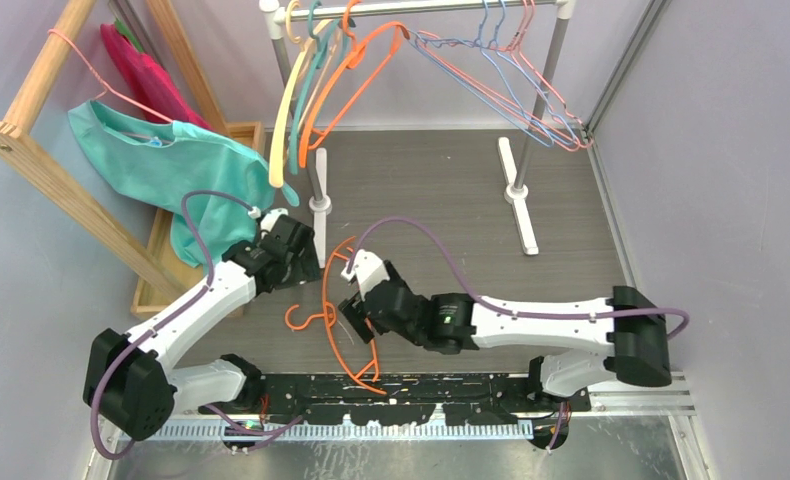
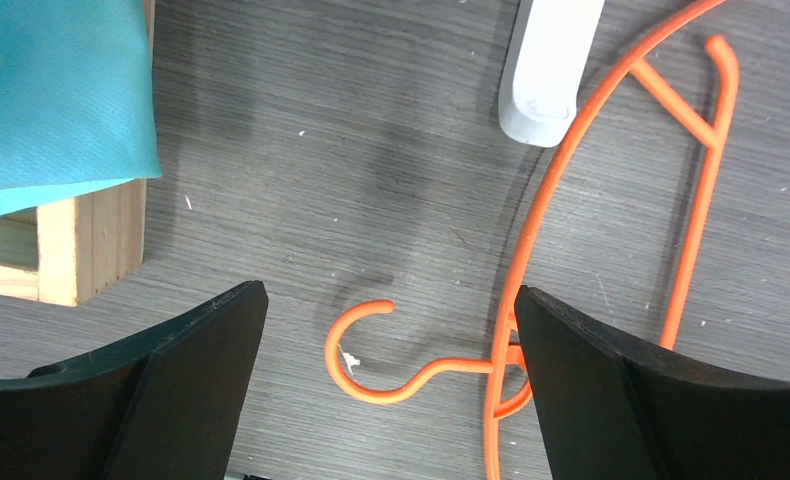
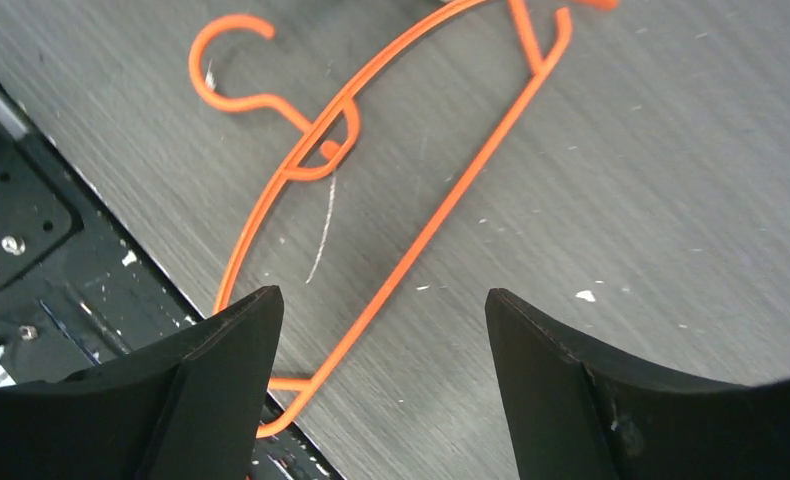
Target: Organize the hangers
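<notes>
Orange plastic hanger (image 3: pixel 438 215) lies flat on the grey table (image 1: pixel 451 200), near the arm bases. The left gripper (image 2: pixel 389 300) and right gripper (image 3: pixel 381 295) hover over it, jaws spread and empty. This looks like the pickup step: next, one claw must pinch it and hook it onto the rail (image 1: pixel 421 8).

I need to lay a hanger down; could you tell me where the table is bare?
Bare: grey tabletop between the rack's left white foot and right white foot. Crowded: near middle, orange plastic hanger by the left gripper and right gripper.
</notes>
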### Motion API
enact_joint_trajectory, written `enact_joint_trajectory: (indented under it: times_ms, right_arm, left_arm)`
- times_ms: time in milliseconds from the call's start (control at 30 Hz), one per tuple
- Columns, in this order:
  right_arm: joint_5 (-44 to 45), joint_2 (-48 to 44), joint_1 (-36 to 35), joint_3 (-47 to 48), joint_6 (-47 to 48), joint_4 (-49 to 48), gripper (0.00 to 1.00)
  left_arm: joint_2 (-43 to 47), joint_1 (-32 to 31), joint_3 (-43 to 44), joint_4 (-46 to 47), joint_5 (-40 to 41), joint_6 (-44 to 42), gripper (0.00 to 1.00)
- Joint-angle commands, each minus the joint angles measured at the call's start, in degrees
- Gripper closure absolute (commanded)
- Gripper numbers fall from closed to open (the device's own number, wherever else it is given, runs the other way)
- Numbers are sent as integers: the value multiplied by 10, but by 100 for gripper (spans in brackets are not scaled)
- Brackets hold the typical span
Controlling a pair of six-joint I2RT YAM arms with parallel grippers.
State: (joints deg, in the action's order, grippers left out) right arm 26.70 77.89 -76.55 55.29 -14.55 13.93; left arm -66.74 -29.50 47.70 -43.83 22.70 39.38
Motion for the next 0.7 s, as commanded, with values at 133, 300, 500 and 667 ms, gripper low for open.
enact_joint_trajectory:
  times_ms: [133, 300, 500, 667]
  right_arm:
    - [-53, 147, -35, 53, 5, -51, 22]
    - [-94, 202, -38, 73, -15, -64, 22]
    - [-126, 225, -39, 91, -26, -68, 25]
    - [-136, 238, -40, 90, -24, -75, 25]
  left_arm:
    - [-7, 35, 34, -12, -2, -11, 2]
    - [13, 48, 13, -5, -9, -16, 2]
    - [20, 51, 2, -1, -13, -22, 2]
    - [18, 51, -8, 5, -13, -24, 2]
